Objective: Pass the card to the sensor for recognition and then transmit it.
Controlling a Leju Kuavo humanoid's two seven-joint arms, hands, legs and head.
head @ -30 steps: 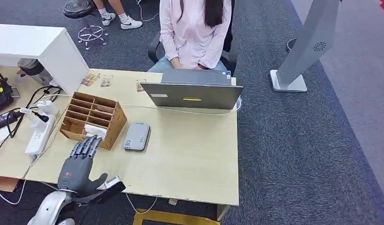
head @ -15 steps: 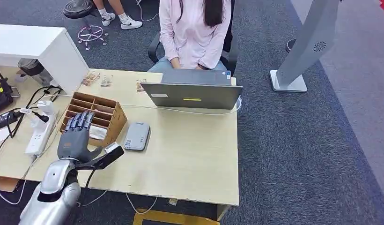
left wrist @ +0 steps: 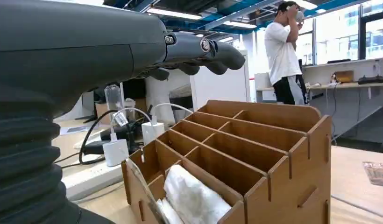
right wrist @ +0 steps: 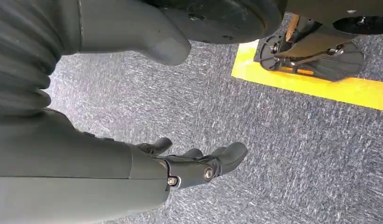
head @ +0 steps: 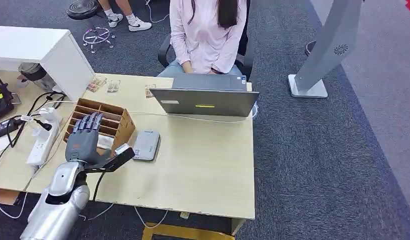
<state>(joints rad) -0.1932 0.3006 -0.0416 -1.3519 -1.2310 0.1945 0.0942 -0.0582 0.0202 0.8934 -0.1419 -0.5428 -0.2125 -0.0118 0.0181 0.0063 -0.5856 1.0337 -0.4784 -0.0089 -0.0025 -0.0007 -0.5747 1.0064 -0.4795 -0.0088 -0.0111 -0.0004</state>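
The left hand (head: pixel 84 141) hovers over the near side of the wooden organizer (head: pixel 113 122), fingers spread and straight, holding nothing, its thumb stretched toward the grey sensor (head: pixel 145 144). In the left wrist view, a white folded item (left wrist: pixel 194 198) sits in one of the organizer's nearest compartments; whether that is the card cannot be told. The organizer stands toward the left part of the desk (head: pixel 203 170), with the sensor just beside it on the right. Between the sensor and the desk's right edge the wood is bare, as is the strip along the near edge. A power strip (head: pixel 42 141) with cables lies near the left edge. A laptop (head: pixel 205 100) stands at the far edge, a seated person (head: pixel 205 30) behind it. The right hand (right wrist: pixel 194 163) hangs over grey carpet (right wrist: pixel 273 140), fingers loosely extended, empty.
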